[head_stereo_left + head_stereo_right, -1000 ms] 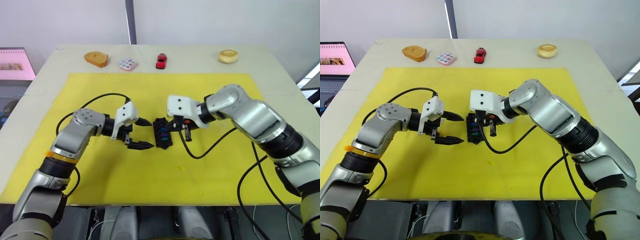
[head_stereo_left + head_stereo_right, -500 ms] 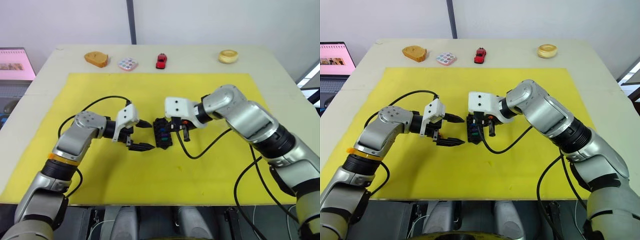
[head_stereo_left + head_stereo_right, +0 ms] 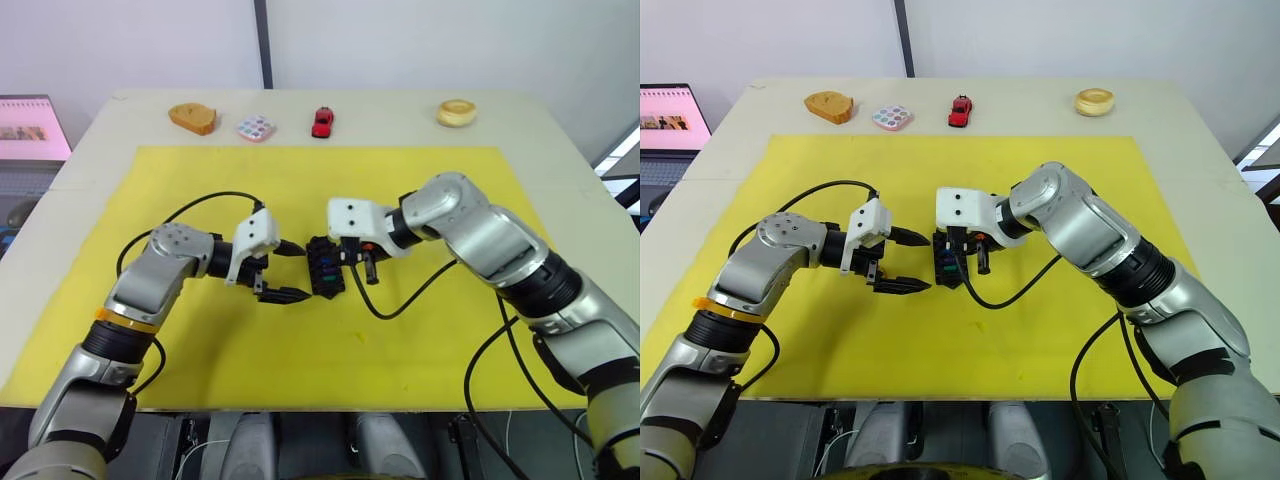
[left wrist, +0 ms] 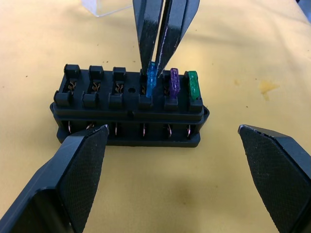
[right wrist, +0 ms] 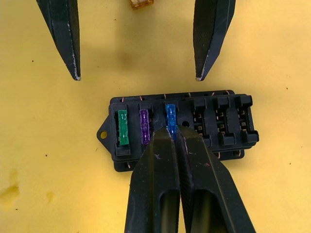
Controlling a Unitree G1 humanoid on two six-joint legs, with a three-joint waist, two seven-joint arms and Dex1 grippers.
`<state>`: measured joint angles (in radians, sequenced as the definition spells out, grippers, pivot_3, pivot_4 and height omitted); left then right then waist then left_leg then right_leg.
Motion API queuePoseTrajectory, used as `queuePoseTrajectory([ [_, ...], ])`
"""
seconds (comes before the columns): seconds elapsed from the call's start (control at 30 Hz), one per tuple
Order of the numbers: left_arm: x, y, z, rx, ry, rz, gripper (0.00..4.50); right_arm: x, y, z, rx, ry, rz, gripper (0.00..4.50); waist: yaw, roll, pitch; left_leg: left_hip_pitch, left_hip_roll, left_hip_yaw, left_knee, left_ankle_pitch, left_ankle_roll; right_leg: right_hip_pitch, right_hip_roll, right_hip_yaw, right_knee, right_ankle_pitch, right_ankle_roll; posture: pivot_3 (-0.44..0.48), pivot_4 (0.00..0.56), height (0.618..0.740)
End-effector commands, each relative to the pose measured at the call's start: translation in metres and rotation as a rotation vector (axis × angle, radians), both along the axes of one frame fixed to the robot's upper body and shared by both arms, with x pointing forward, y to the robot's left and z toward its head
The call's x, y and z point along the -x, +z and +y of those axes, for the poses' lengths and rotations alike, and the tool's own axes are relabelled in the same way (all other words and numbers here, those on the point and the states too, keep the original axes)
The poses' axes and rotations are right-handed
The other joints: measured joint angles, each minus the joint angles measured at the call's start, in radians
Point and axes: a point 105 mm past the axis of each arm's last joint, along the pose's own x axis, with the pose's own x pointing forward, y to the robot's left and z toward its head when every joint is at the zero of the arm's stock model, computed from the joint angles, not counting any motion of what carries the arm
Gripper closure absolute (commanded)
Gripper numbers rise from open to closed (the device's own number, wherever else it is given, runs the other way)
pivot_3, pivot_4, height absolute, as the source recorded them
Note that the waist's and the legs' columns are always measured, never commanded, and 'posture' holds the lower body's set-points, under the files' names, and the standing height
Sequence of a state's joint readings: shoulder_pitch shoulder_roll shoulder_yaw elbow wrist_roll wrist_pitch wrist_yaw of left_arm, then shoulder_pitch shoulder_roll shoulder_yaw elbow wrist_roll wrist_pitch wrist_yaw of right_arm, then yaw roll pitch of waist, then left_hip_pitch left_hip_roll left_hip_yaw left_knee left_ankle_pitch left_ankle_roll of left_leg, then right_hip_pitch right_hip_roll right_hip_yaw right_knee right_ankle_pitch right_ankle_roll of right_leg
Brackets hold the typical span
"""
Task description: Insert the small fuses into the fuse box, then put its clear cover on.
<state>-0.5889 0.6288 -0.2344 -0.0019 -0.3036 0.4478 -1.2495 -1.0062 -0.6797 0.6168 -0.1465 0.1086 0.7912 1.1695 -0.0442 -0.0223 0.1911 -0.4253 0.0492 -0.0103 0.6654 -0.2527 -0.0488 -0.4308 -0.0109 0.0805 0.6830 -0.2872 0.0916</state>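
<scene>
Right gripper [image 5: 171,130] pinched tight on a blue fuse [image 5: 170,115], tips pressed together right over the fuse box [image 4: 129,104], the fuse sitting in its third slot. Left gripper [image 3: 288,270] hangs just beside the box, fingers spread wide, holding nothing. On the yellow mat [image 3: 300,340] the box lies mid-table between the two: black, oblong, knobbly-edged, six slots in a row, three taken. Beside the blue fuse stand a purple fuse [image 4: 174,84] and a green fuse [image 4: 193,83]. An amber fuse [image 5: 141,4] lies loose on the mat.
</scene>
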Motion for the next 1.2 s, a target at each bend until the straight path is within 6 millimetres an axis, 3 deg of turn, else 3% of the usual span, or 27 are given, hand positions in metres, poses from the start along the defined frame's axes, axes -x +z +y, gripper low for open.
queuePoseTrajectory([
  [0.03,0.002,0.006,-0.001,0.005,-0.007,-0.029,0.02,-0.002,0.002,0.001,0.005,0.007,-0.023,4.50,0.000,0.000,0.000,0.000,0.000,0.000,0.000,0.000,0.000,0.000,0.000,0.000,0.000,0.000,0.000,0.000,0.150,0.740],
  [0.6,0.005,0.004,-0.003,0.011,0.002,-0.029,0.02,-0.007,-0.018,0.002,0.074,0.007,0.015,4.50,-0.003,0.000,0.000,0.005,0.000,0.000,0.000,0.000,0.000,0.004,0.000,0.000,0.001,0.000,0.000,0.000,0.150,0.740],
  [0.93,0.006,0.003,-0.002,0.010,0.007,-0.027,0.02,-0.006,-0.015,0.005,0.061,0.010,0.028,4.50,-0.004,0.000,-0.001,0.007,0.000,0.000,0.000,0.000,0.000,0.005,0.000,0.000,0.001,0.000,0.000,0.000,0.150,0.740],
  [1.03,0.006,0.003,-0.001,0.009,0.007,-0.028,0.00,-0.007,-0.011,0.006,0.050,0.005,0.019,3.56,-0.003,0.000,-0.001,0.007,0.000,0.000,0.000,0.000,0.000,0.005,0.000,0.000,0.001,0.000,0.000,0.000,0.150,0.740],
  [1.1,0.006,0.003,-0.001,0.008,0.006,-0.029,0.00,-0.008,-0.008,0.006,0.041,0.001,0.012,2.65,0.000,0.000,-0.001,0.006,0.000,0.000,0.000,0.000,0.000,0.005,0.000,0.000,0.001,0.000,0.000,0.000,0.150,0.740],
  [1.2,0.006,0.003,-0.001,0.008,0.005,-0.030,0.00,-0.007,-0.002,0.007,0.027,0.003,0.003,2.65,0.000,0.000,-0.001,0.006,0.000,0.000,0.000,0.000,0.000,0.005,0.000,0.000,0.000,0.000,0.000,0.000,0.150,0.740],
])
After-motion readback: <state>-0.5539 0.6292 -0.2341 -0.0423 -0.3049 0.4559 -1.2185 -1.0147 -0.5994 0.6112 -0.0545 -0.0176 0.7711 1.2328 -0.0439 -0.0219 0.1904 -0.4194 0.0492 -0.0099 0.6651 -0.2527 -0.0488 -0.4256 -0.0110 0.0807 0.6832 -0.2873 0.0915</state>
